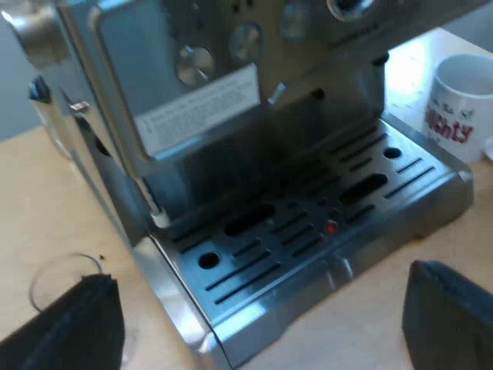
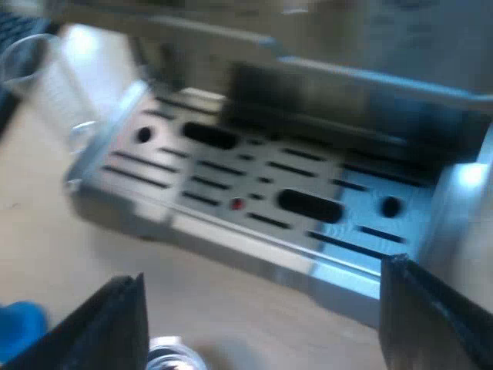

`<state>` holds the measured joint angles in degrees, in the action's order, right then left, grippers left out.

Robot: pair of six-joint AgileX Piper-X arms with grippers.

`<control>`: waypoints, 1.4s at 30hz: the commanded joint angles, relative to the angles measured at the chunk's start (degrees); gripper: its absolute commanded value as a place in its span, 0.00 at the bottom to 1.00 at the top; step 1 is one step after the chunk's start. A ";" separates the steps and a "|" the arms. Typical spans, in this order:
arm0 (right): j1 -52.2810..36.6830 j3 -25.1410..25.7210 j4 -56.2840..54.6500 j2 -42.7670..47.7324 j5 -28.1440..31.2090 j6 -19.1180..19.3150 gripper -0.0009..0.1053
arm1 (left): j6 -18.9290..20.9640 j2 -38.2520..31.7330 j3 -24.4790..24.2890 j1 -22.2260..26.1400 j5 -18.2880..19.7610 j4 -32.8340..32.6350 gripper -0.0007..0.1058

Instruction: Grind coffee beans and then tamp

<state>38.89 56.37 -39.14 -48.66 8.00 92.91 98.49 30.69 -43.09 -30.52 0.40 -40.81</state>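
Now left gripper [image 1: 260, 276], right gripper [image 2: 262, 273] spread; drip tray [image 1: 293, 304] front faces both.

A coffee corner: an espresso machine [image 1: 308, 193] and a mug [image 1: 461, 106] on a pale wooden tabletop [image 1: 46, 204].

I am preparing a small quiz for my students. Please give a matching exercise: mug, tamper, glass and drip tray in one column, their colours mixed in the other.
Things:
1 mug
2 tamper
3 glass
4 drip tray

Colours:
a clear
b silver with dark slots
c white with red letters
d blue

Pairs: 1-c, 2-d, 3-a, 4-b
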 commanded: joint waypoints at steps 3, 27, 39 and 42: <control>-8.41 0.69 -4.06 4.20 -0.66 3.58 0.60 | 0.71 -0.26 -2.64 0.04 -3.55 -0.28 0.81; -36.05 -0.48 -13.33 20.04 -9.56 12.38 0.60 | -0.60 -13.60 -6.28 26.41 6.72 -13.73 0.81; -36.05 -9.82 -13.40 37.11 -11.53 12.38 0.60 | -0.39 -30.93 -6.28 26.41 6.72 -26.09 0.81; -36.05 -12.69 -13.40 41.25 -11.74 12.38 0.60 | 0.33 -33.99 -6.28 26.41 6.72 -27.21 0.81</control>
<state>3.05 44.17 -52.85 -9.00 -3.31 104.52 98.24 -0.83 -49.06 -4.13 7.14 -67.60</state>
